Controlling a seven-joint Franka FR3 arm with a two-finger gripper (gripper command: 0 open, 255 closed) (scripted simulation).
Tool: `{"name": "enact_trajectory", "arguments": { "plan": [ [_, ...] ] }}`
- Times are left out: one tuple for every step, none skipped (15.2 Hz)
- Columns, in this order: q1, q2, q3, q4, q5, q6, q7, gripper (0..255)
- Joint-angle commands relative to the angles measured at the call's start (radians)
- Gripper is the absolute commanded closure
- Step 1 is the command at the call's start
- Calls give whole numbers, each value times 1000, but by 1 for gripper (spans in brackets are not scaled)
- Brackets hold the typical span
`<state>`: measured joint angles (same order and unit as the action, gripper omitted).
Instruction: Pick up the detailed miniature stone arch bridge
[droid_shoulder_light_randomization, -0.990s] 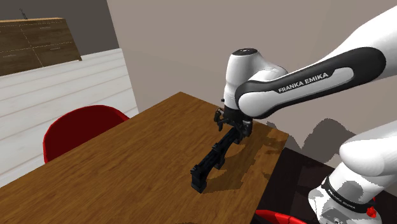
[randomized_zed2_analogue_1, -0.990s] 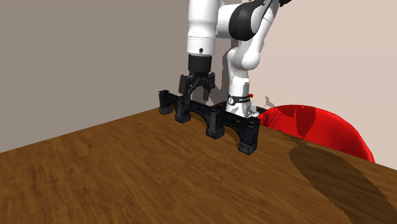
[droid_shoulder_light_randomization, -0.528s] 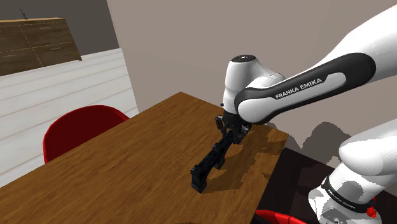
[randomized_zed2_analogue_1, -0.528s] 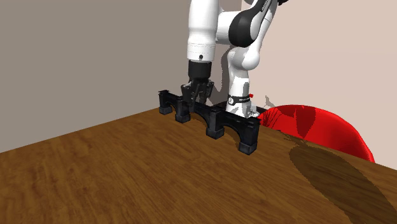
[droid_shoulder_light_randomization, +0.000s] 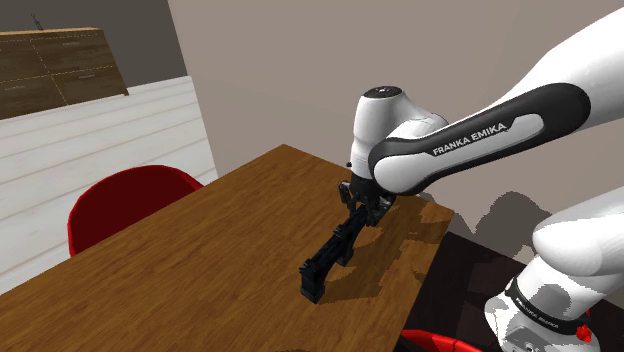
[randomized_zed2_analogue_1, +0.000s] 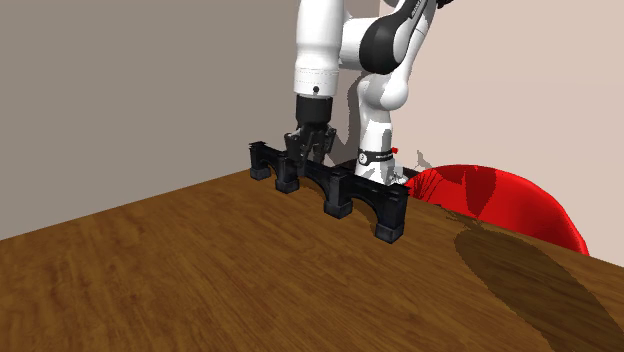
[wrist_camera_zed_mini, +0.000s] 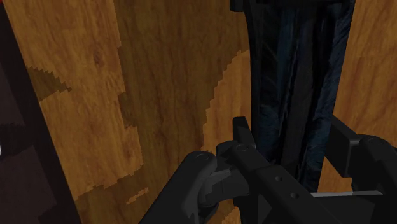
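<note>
The black bridge (randomized_zed2_analogue_1: 345, 190) stands on its piers on the wooden table (droid_shoulder_light_randomization: 200, 260), near the edge on the arm's side. The gripper (randomized_zed2_analogue_1: 308, 150) points straight down over it, its fingers (wrist_camera_zed_mini: 245, 137) pinching the deck across its width. The bridge's long axis runs toward the shoulder view's lower left, so most of the span lies beyond the grip. On a lift, that free end will probably sag.

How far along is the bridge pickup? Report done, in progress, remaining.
Done: the gripper is down at the bridge. In hand: its fingers clasp the deck from both sides in the wrist view. Left: the lift; the bridge's feet rest on the table.
</note>
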<state>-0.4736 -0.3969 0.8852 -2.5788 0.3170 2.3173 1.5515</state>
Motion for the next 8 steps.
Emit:
{"name": "enact_trajectory", "arguments": {
  "plan": [
    [5, -10, -8, 6, 4, -16, -5, 255],
    [10, -21, -17, 12, 7, -33, -9, 255],
    [14, -32, -26, 19, 9, -50, -13, 255],
    [18, -42, -34, 26, 12, -67, -17, 255],
    [22, -52, -42, 33, 14, -83, -20, 255],
    [25, -62, -50, 40, 15, -100, -23, 255],
    [28, -71, -57, 48, 16, -116, -26, 255],
    [31, -79, -65, 55, 17, -132, -28, 255]
  ]
}}
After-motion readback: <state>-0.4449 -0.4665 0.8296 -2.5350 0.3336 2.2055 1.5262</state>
